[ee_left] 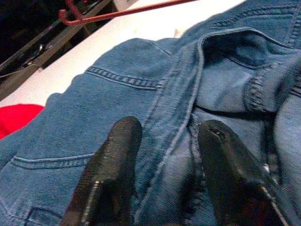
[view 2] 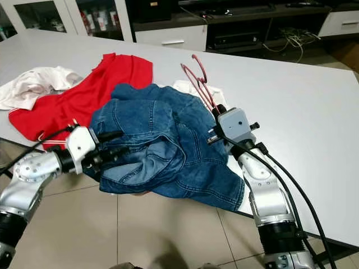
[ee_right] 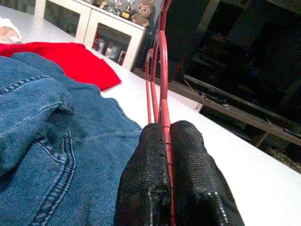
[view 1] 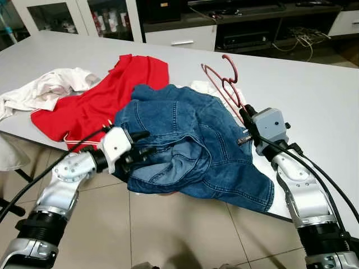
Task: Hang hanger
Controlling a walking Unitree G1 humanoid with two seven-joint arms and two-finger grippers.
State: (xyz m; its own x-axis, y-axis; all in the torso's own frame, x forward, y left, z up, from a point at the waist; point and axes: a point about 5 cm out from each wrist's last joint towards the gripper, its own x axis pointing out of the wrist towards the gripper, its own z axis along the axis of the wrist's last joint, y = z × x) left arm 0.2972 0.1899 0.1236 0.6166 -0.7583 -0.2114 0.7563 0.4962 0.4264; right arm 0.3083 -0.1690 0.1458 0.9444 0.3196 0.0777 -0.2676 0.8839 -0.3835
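A red wire hanger (view 1: 223, 83) rises over the grey table (view 1: 314, 95), just beyond a heap of blue jeans (view 1: 185, 140). My right gripper (view 1: 245, 114) is shut on the hanger's lower wire; the right wrist view shows the wire (ee_right: 162, 61) pinched between both pads (ee_right: 146, 179). My left gripper (view 1: 143, 143) sits at the near left edge of the jeans. It is open, its fingers (ee_left: 115, 160) lying astride a fold of denim (ee_left: 178, 117). The hanger's far corner is visible beyond the jeans in the left wrist view.
A red garment (view 1: 106, 95) and a white one (view 1: 50, 87) lie to the left on the table. Another white cloth (view 1: 202, 87) peeks from under the jeans. Cabinets and shelves (view 1: 179, 36) stand behind the table. Tiled floor (view 1: 185, 230) lies below the near table edge.
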